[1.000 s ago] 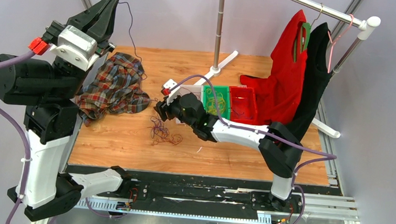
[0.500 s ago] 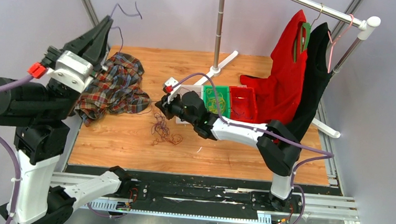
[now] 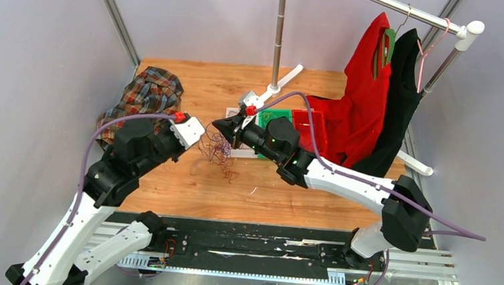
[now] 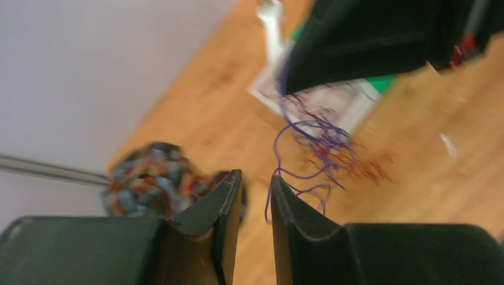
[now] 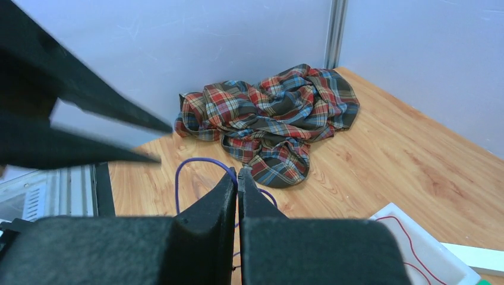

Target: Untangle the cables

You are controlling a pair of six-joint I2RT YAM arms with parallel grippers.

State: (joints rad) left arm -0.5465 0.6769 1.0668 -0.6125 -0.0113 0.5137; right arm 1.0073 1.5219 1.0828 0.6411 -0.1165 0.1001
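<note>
Though hidden overhead, left end effector [image 4: 257, 181] gapes slightly (holding nothing); right end effector [image 5: 237, 175] pinches cables [image 4: 315, 133].

Plaid shirt [image 3: 147, 95] crumpled at table's [image 3: 207, 79] far-left; red garment [image 3: 363, 90], black garment [image 3: 400, 92] on rack [image 3: 406, 12]; red bin [image 3: 317, 130].

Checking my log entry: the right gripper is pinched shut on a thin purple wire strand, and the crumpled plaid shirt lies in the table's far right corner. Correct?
Wrong corner: the top external view shows the crumpled plaid shirt in the far left corner of the wooden table. The right gripper is indeed pinched shut on a thin purple wire strand.
</note>
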